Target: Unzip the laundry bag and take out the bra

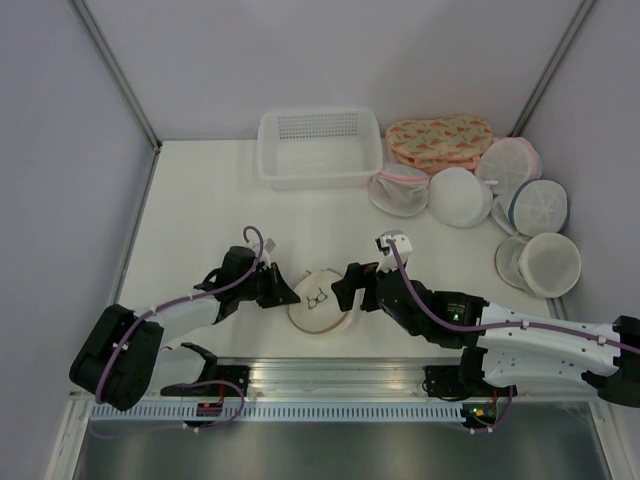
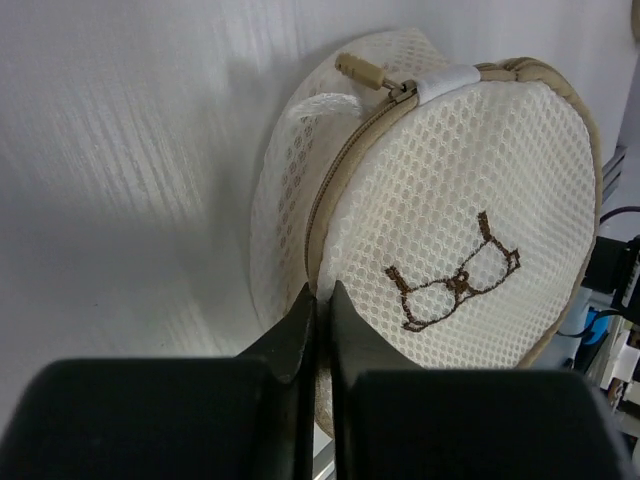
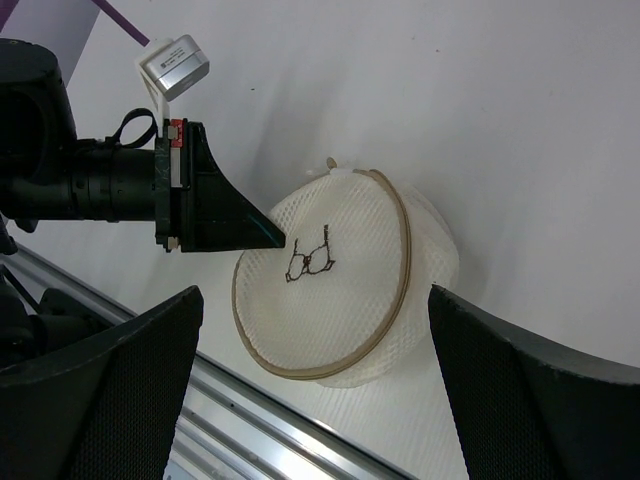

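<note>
The laundry bag (image 1: 320, 302) is a round cream mesh pouch with a tan rim and a brown bra drawing on its face. It lies near the table's front edge, between my two grippers. My left gripper (image 2: 318, 296) is shut on the bag's left rim seam; it shows in the top view (image 1: 290, 292) and in the right wrist view (image 3: 270, 238). The tan zip pull (image 2: 358, 70) sticks out at the bag's far edge, with the zip closed. My right gripper (image 3: 312, 300) is wide open just right of the bag (image 3: 330, 290), not touching it. The bra is hidden.
A white perforated basket (image 1: 318, 148) stands at the back. A floral orange pouch (image 1: 438, 140) and several white dome pouches (image 1: 458, 196) lie at the back right. An aluminium rail (image 1: 330, 375) runs along the near edge.
</note>
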Controlling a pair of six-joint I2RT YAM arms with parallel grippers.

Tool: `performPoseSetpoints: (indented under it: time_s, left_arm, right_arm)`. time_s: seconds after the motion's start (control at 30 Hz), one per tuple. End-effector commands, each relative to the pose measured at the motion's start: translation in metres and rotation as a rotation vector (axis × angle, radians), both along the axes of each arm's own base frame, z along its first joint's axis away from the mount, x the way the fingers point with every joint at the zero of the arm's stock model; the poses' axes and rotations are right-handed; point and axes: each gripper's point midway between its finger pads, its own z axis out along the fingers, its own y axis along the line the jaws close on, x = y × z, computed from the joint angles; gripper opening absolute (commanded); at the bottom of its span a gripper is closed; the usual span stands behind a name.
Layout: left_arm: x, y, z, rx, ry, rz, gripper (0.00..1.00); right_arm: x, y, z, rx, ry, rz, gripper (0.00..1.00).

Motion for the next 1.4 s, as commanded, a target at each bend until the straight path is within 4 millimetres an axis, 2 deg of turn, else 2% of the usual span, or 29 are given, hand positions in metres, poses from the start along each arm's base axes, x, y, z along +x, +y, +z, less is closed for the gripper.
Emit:
performPoseSetpoints:
  time_s: [0.0,0.03,0.07,0.1,0.13,0.17,0.2,0.27,0.3,0.37,0.4,0.43,0.5,0.53,0.57,0.63,0.7,0.73,0.77,0.83,0.87,0.9,0.93,0.97,1.1,1.2,1.37]
  left_arm:
    - [0.007,-0.013,0.015,-0.086,-0.079,-0.026,0.02]
    - [0.005,-0.015,0.017,-0.112,-0.072,-0.007,0.02]
    - [0.001,-0.021,0.027,-0.142,-0.103,-0.014,0.02]
    - [0.003,-0.022,0.03,-0.145,-0.12,0.017,0.02]
    - [-0.003,-0.025,0.031,-0.163,-0.104,0.038,0.02]
    - [-0.002,-0.026,0.044,-0.191,-0.143,0.064,0.02]
    - [-0.001,-0.024,0.047,-0.2,-0.149,0.102,0.02]
    - [0.002,-0.016,0.047,-0.212,-0.143,0.228,0.02]
    - [0.011,-0.008,0.061,-0.235,-0.201,0.318,0.02]
    - [0.008,-0.001,0.058,-0.256,-0.183,0.396,0.02]
    - [0.014,0.007,0.066,-0.282,-0.207,0.468,0.02]
    - [0.014,0.01,0.064,-0.275,-0.205,0.489,0.02]
    - [0.02,0.019,0.074,-0.302,-0.225,0.565,0.02]
    - [0.021,0.022,0.074,-0.308,-0.229,0.588,0.02]
    - [0.025,0.028,0.076,-0.318,-0.242,0.63,0.02]
    - [0.027,0.032,0.079,-0.353,-0.248,0.669,0.02]
    - [0.031,0.035,0.081,-0.371,-0.257,0.709,0.02]
    - [0.032,0.035,0.08,-0.371,-0.255,0.712,0.02]
    - [0.033,0.035,0.081,-0.379,-0.259,0.721,0.02]
    - [0.033,0.029,0.08,-0.399,-0.256,0.714,0.02]
    - [0.034,0.027,0.08,-0.407,-0.255,0.717,0.02]
    - [0.032,0.022,0.087,-0.447,-0.262,0.705,0.02]
    - [0.032,0.019,0.082,-0.439,-0.259,0.7,0.02]
    - [0.032,0.018,0.084,-0.45,-0.263,0.707,0.02]
    - [0.029,0.0,0.094,-0.481,-0.276,0.673,0.02]
    - [0.028,-0.009,0.103,-0.5,-0.289,0.651,0.02]
    - [0.026,-0.014,0.107,-0.512,-0.298,0.648,0.02]
  right_arm:
    - [-0.004,0.003,0.005,0.036,0.003,0.01,0.98]
    - [-0.005,0.003,0.004,0.035,0.004,0.012,0.98]
    - [-0.005,0.003,0.004,0.036,0.004,0.013,0.98]
    - [-0.005,0.003,0.004,0.037,0.005,0.012,0.98]
    - [-0.006,0.003,0.004,0.038,0.009,0.01,0.98]
    - [-0.005,0.003,0.003,0.036,0.01,0.008,0.98]
    - [-0.005,0.002,0.001,0.028,0.014,0.006,0.98]
    - [-0.006,0.004,-0.001,0.034,0.023,0.003,0.98]
    - [-0.005,0.006,-0.002,0.041,0.027,-0.004,0.98]
    - [-0.005,0.007,-0.014,0.062,0.06,-0.035,0.98]
    - [-0.004,0.007,-0.018,0.079,0.074,-0.059,0.98]
    - [-0.005,0.006,-0.03,0.076,0.093,-0.068,0.98]
    - [-0.006,0.015,-0.035,0.165,0.137,-0.091,0.98]
    - [-0.008,0.014,-0.049,0.17,0.16,-0.1,0.98]
    - [-0.007,0.021,-0.045,0.254,0.178,-0.114,0.98]
    - [-0.011,0.024,-0.055,0.301,0.196,-0.116,0.98]
    - [-0.013,0.034,-0.045,0.417,0.201,-0.109,0.98]
    - [-0.016,0.033,-0.053,0.433,0.209,-0.102,0.98]
    - [-0.015,0.04,-0.038,0.519,0.196,-0.088,0.98]
    - [-0.016,0.041,-0.037,0.574,0.186,-0.075,0.98]
    - [-0.015,0.046,-0.021,0.651,0.166,-0.061,0.98]
    - [-0.016,0.045,-0.022,0.67,0.162,-0.059,0.98]
    - [-0.014,0.046,-0.009,0.741,0.149,-0.059,0.98]
    - [-0.013,0.045,-0.006,0.771,0.146,-0.063,0.98]
    - [-0.01,0.048,-0.006,0.821,0.166,-0.088,0.98]
    - [-0.012,0.053,-0.014,0.831,0.205,-0.085,0.98]
    - [-0.017,0.058,-0.028,0.85,0.275,-0.083,0.98]
